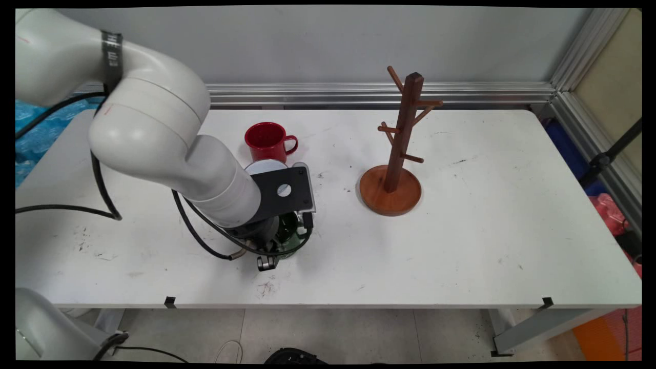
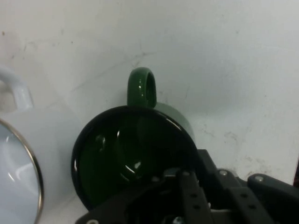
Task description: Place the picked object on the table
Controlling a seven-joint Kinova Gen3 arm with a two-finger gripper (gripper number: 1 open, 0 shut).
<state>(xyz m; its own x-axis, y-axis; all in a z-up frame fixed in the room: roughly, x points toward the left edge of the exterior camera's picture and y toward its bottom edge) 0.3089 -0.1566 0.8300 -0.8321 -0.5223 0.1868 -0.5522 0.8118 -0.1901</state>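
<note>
My gripper [image 1: 274,248] is down at the table's front middle, over a dark green mug [image 1: 291,234] that stands on the table. In the hand view the green mug [image 2: 135,154] fills the centre, opening towards the camera and handle pointing away. The gripper [image 2: 180,176] is closed together on the mug's near rim, one finger inside and one outside. A white mug [image 2: 21,154] with a metal rim stands right beside it on the left. In the main view the white mug [image 1: 265,166] is partly hidden behind my wrist.
A red mug [image 1: 265,141] stands just behind the white one, handle to the right. A wooden mug tree [image 1: 402,133] with bare pegs rises from a round base [image 1: 389,200] right of centre. Black cables hang from the arm at the left.
</note>
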